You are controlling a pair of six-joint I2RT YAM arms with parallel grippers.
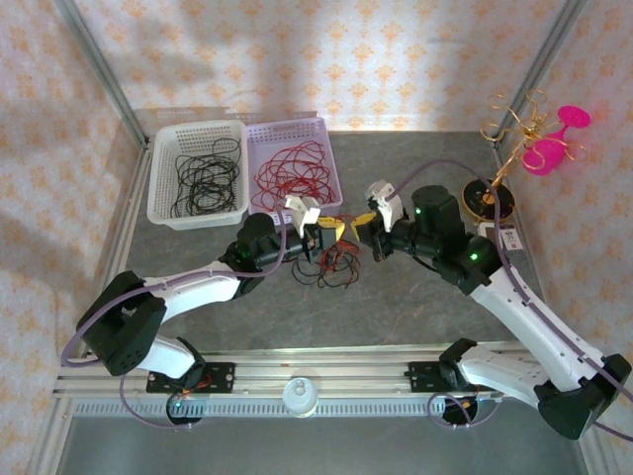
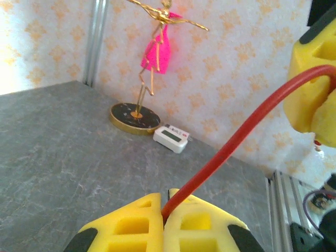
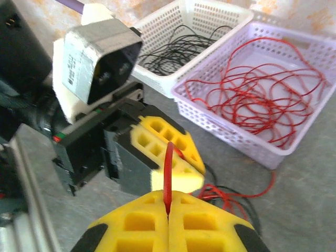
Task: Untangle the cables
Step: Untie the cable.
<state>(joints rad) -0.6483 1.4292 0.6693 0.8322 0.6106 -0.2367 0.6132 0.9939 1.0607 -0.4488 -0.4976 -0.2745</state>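
While the left gripper (image 2: 164,202) and right gripper (image 3: 168,210) each pinch tight one slack thin red cable (image 2: 231,144), the red-and-black cable tangle (image 1: 334,265) lies beneath, midway between the near and far edges of the grey bench (image 1: 415,307).

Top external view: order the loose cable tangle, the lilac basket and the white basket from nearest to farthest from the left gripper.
From the left gripper:
1. The loose cable tangle, just on its near side.
2. The lilac basket, behind it and slightly left.
3. The white basket, farther left.
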